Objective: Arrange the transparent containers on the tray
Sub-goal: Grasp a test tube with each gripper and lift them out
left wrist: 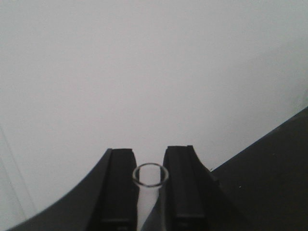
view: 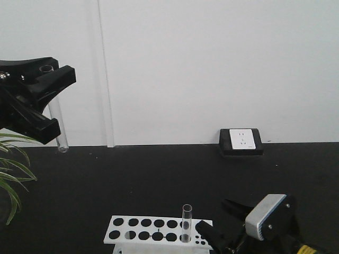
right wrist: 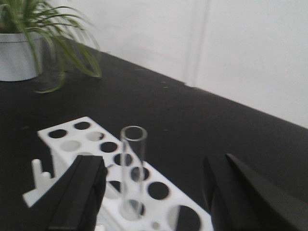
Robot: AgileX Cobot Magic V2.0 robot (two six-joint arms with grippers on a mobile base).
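The wall (view: pixel 212 63) at the back is plain white, and a narrow vertical strip (view: pixel 104 74) runs down it to the black surface (view: pixel 159 180) below. This surface is matte and meets the wall in a straight line. Against the wall stands a black socket box (view: pixel 241 141) with a white face. A green plant (right wrist: pixel 43 24) with long thin leaves grows in a pale pot (right wrist: pixel 17 55) on the surface. The light is soft and even.

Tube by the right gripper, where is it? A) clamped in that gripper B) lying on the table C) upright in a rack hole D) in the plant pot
C: the tube stands upright in a hole of the rack, and the right gripper is open, clear of it on both sides.
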